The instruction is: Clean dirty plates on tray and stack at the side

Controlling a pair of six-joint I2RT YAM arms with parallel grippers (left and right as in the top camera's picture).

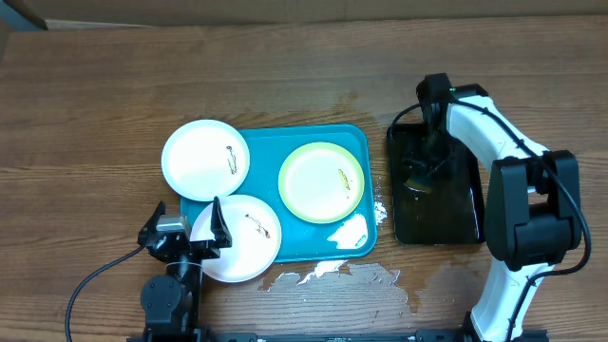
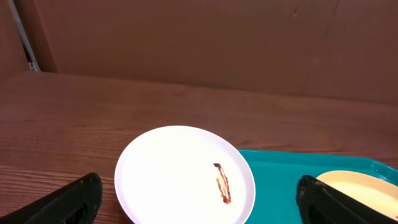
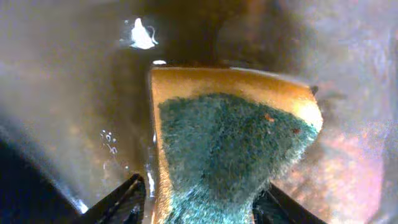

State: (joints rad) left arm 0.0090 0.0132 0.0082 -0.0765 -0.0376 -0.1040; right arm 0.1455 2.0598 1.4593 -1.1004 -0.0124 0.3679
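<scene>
The teal tray (image 1: pixel 285 195) lies mid-table. A yellow-green rimmed plate (image 1: pixel 321 181) rests on its right half. A white plate (image 1: pixel 205 159) with a dark smear overlaps the tray's back left corner. Another smeared white plate (image 1: pixel 242 237) hangs over the front left edge. My left gripper (image 1: pixel 185 228) is open at that plate's left rim; its wrist view shows the far white plate (image 2: pixel 183 174) ahead of the wide-spread gripper (image 2: pixel 199 202). My right gripper (image 1: pixel 423 176) is low over the black tray, open, with a yellow-and-green sponge (image 3: pixel 230 143) between its fingers (image 3: pixel 127 196), the left one slightly apart from it.
A black rectangular tray (image 1: pixel 461 223) holding water lies right of the teal tray. White foam or spill patches (image 1: pixel 332 274) spread on the table in front of the teal tray and on the tray's front right corner. A brown wall (image 2: pixel 199 43) closes the back.
</scene>
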